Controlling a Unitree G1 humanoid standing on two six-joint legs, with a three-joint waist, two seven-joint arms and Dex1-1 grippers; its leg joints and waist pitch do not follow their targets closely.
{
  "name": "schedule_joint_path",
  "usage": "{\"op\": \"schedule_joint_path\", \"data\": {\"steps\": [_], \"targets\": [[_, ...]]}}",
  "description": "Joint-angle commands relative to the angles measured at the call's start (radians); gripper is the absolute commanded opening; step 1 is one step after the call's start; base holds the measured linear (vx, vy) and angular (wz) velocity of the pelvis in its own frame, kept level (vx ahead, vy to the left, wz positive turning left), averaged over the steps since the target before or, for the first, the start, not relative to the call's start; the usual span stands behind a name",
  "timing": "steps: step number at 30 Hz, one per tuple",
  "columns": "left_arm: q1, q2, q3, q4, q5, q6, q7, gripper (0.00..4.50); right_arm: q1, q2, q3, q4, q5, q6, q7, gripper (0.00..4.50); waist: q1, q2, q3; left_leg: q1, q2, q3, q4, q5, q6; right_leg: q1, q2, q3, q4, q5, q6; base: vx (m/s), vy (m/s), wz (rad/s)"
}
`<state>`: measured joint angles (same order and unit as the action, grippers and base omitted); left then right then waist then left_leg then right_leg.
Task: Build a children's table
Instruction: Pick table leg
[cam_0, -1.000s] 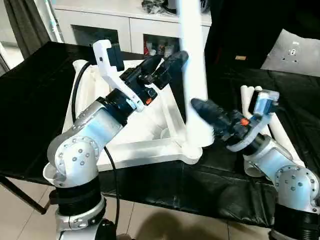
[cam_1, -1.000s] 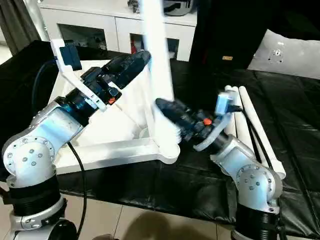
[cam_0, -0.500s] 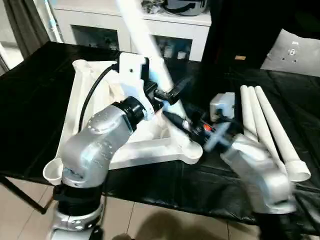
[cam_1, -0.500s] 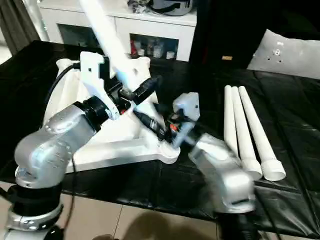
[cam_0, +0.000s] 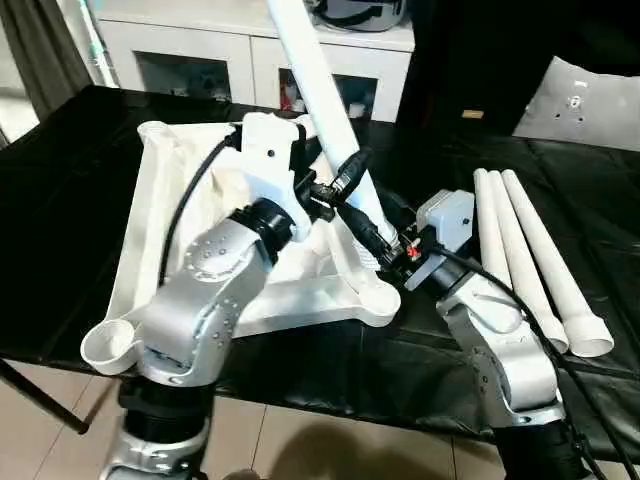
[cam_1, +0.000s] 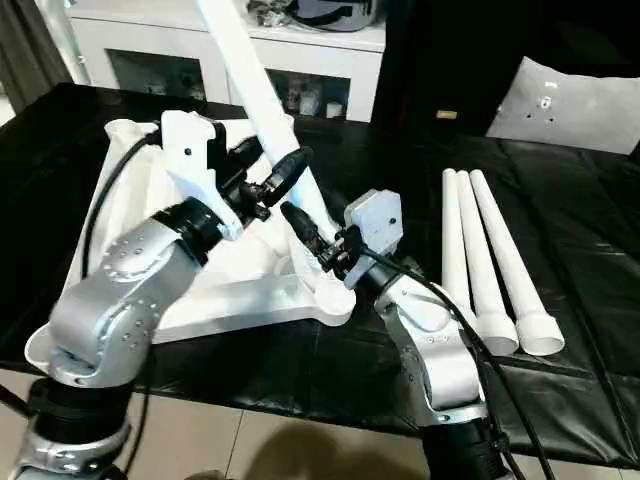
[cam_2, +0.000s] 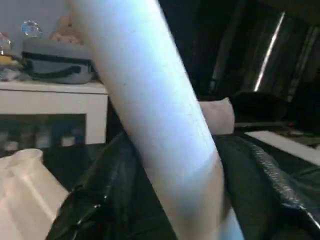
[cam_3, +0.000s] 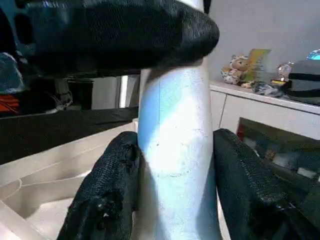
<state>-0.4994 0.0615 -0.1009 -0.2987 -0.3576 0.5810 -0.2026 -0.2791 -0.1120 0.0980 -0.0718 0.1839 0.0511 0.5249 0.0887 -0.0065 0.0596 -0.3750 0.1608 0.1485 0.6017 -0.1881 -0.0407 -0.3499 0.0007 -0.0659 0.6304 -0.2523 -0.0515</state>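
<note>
The white table top (cam_0: 160, 200) lies underside up on the black-covered bench. One white leg (cam_0: 310, 70) stands in its near right corner socket (cam_0: 385, 300) and leans up toward the back left. My right gripper (cam_0: 372, 235) is shut on the leg just above the socket, and its fingers (cam_3: 107, 190) press both sides of the tube (cam_3: 175, 150). My left gripper (cam_0: 340, 178) sits a little higher on the same leg (cam_2: 150, 100), fingers (cam_2: 100, 195) closing on either side. Three more legs (cam_0: 520, 250) lie side by side to the right.
White cabinets with glass doors (cam_0: 200, 50) stand behind the bench. A flat grey-white panel (cam_0: 590, 100) leans at the back right. The bench's front edge runs just below the top's near corner socket (cam_0: 110, 345). Black cloth (cam_0: 60, 180) covers the bench to the left.
The leg has tipped from nearly upright to leaning back left. My left gripper has come down onto it and is closing. My right arm swung in while keeping hold low on the leg.
</note>
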Motion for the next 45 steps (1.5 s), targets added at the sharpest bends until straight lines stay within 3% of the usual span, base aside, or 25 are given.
{"op": "schedule_joint_path", "data": {"steps": [1,10,16,23,27,31,36,39,45], "targets": [[0.006,-0.018,0.017,0.009,-0.019,0.011,0.014,2.57,-0.003,-0.002,0.020,-0.010,-0.010,-0.031,0.013,1.85,-0.001,-0.004,-0.063,0.005,0.078,-0.026,-0.057,-0.043,0.053,0.046,-0.149,0.074,-0.073,0.056,-0.115,0.000,0.000,0.00],[-0.019,-0.162,0.142,0.022,-0.193,0.079,0.089,2.07,-0.015,-0.013,0.047,0.028,-0.067,-0.121,0.006,1.85,0.001,-0.009,-0.063,0.004,0.076,-0.022,-0.053,-0.044,0.067,0.046,-0.148,0.073,-0.074,0.050,-0.123,0.000,0.000,0.00],[-0.017,-0.183,0.172,0.028,-0.261,0.137,0.088,1.93,-0.026,-0.019,0.069,0.046,-0.094,-0.154,0.013,1.85,-0.001,-0.008,-0.062,0.006,0.078,-0.023,-0.055,-0.053,0.071,0.043,-0.146,0.072,-0.076,0.028,-0.117,0.000,0.000,0.00],[-0.015,-0.168,0.172,0.035,-0.252,0.123,0.080,1.89,-0.035,-0.033,0.088,0.049,-0.121,-0.174,0.019,1.85,-0.001,-0.009,-0.061,0.007,0.078,-0.022,-0.055,-0.060,0.073,0.042,-0.147,0.072,-0.077,0.019,-0.114,0.000,0.000,0.00],[-0.020,-0.130,0.152,0.045,-0.177,0.066,0.072,1.89,-0.043,-0.037,0.088,0.056,-0.145,-0.175,-0.001,1.85,0.000,-0.007,-0.061,0.008,0.079,-0.022,-0.056,-0.062,0.071,0.041,-0.147,0.073,-0.079,0.002,-0.103,0.000,0.000,0.00],[-0.023,-0.138,0.165,0.052,-0.189,0.080,0.083,1.88,-0.046,-0.034,0.088,0.060,-0.142,-0.162,-0.004,1.85,-0.001,-0.007,-0.062,0.007,0.079,-0.022,-0.056,-0.056,0.071,0.043,-0.148,0.072,-0.074,0.039,-0.116,0.000,0.000,0.00],[-0.028,-0.152,0.186,0.063,-0.203,0.079,0.114,1.88,-0.052,-0.036,0.094,0.082,-0.156,-0.152,-0.003,1.85,-0.002,-0.007,-0.061,0.008,0.079,-0.021,-0.056,-0.066,0.069,0.041,-0.149,0.071,-0.077,0.020,-0.124,0.000,0.000,0.00],[-0.030,-0.144,0.180,0.065,-0.194,0.069,0.115,1.88,-0.055,-0.036,0.094,0.090,-0.151,-0.143,-0.001,2.55,-0.001,-0.009,-0.062,0.008,0.079,-0.020,-0.056,-0.061,0.071,0.042,-0.149,0.072,-0.075,0.017,-0.122,0.000,0.000,0.00],[-0.041,-0.143,0.189,0.071,-0.175,0.057,0.133,1.88,-0.050,-0.042,0.099,0.099,-0.146,-0.133,0.016,3.04,-0.001,-0.010,-0.062,0.008,0.080,-0.020,-0.055,-0.058,0.076,0.041,-0.149,0.072,-0.076,0.022,-0.118,0.000,0.000,0.00]]}}
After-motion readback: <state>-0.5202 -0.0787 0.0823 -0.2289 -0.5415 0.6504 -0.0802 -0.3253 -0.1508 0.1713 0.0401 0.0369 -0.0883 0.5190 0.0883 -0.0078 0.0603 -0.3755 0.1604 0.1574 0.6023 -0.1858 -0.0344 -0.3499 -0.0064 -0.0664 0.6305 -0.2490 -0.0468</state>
